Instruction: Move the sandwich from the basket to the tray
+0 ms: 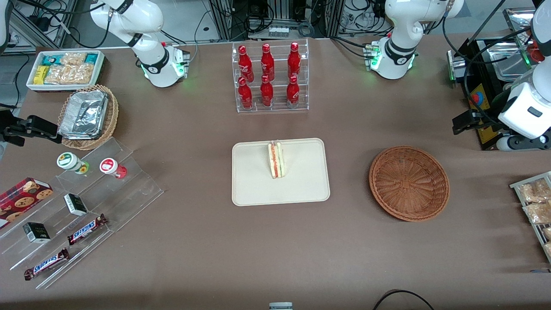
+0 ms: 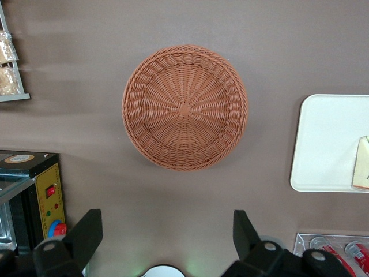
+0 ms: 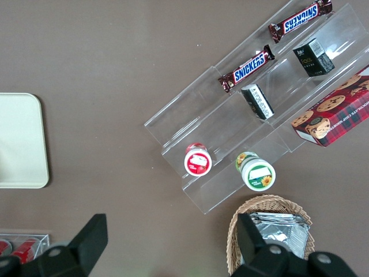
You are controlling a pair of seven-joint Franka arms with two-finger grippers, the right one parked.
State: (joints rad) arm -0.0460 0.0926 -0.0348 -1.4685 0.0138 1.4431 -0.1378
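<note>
1. The sandwich (image 1: 276,160) is already on the tray (image 1: 249,189), standing on edge roughly mid-tray with the pink-orange and green filling showing along the cut side. The basket (image 1: 409,183) sits empty on the surface, toward the working arm's end, well apart from the tray.
2. The gripper (image 2: 163,242) hangs high above the surface near the basket — fingers (image 2: 86,234) spread wide, holding nothing.
3. So to me the job looks basically done; the arm just needs to stay clear.
4. On handling: I'd guess it's light and squishy, soft bread that dents and layers that slide apart if you pinch hard. If it ever needed re-gripping, I'd close gently across the two flat bread faces, low and near the middle — not on the filling edge or a corner.
5. Standing on edge like that, it could probably tip with a nudge.
</note>
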